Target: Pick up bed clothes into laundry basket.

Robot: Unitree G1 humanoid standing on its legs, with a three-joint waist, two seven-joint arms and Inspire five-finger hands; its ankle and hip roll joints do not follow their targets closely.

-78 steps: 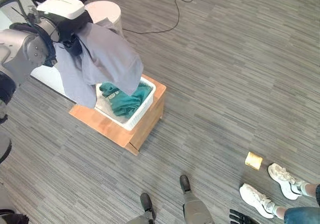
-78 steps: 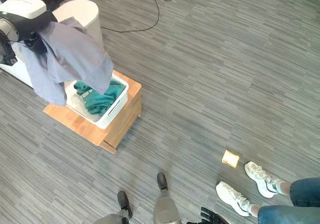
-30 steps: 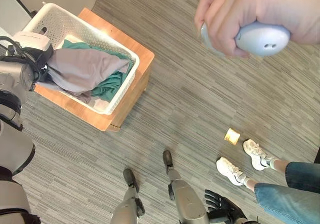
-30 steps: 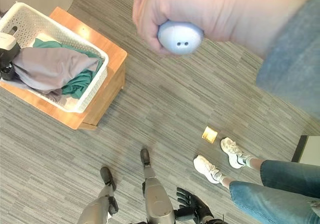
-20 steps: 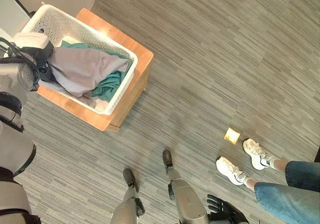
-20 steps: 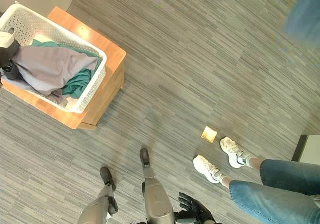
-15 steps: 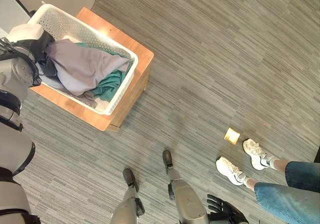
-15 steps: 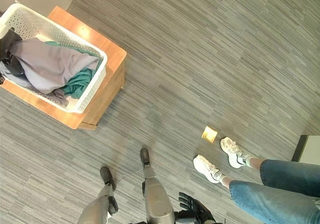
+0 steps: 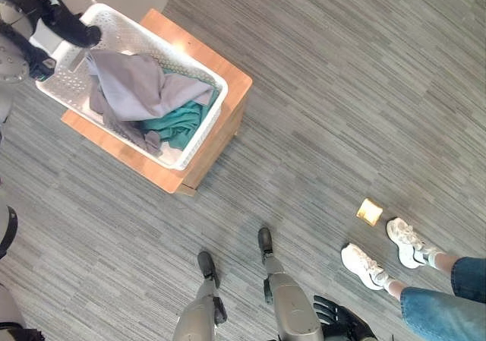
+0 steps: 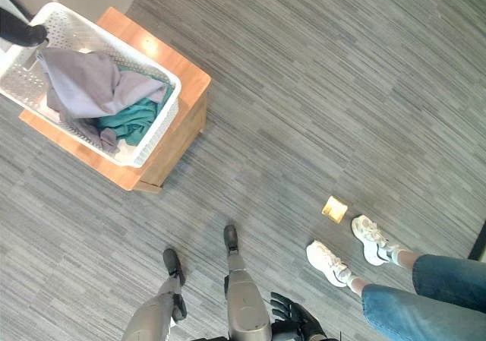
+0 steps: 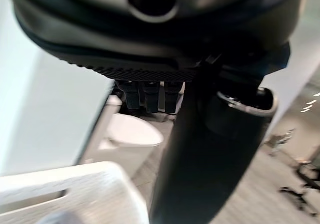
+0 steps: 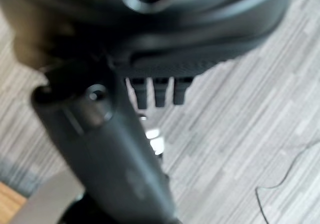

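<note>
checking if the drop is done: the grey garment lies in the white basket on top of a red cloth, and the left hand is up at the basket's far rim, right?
Not quite: the cloth under the grey garment is teal, not red, as the left eye view shows. The rest holds: the garment lies in the white laundry basket, and the left hand is up at its far rim.
</note>
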